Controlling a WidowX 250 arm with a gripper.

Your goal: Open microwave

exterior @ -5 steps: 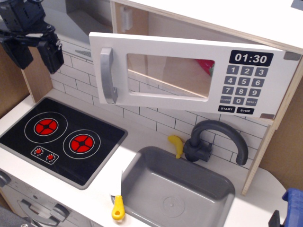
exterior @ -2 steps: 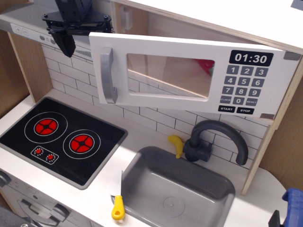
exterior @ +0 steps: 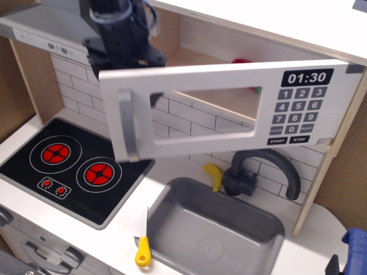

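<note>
**A:** From the single camera view — where does the job stand?

**B:** The microwave (exterior: 229,109) sits up in the pale wooden cabinet, above the faucet (exterior: 261,172) and the grey sink (exterior: 212,229). Its white door (exterior: 189,134) is swung partway out on its right-hand hinge, with the grey handle (exterior: 127,123) at the free left edge hanging over the stovetop (exterior: 74,166). The cavity shows behind it, something red inside.

**A:** So it's done?

**B:** Mostly, I'd judge — the door is clearly off its frame, but only at a shallow angle. A wider swing would settle it.

**A:** And the gripper?

**B:** The gripper (exterior: 123,51) is the dark mass just behind the door's upper left corner, below the range hood (exterior: 40,28). Whether its fingers are spread or closed I cannot tell; the door's top edge hides them.
</note>
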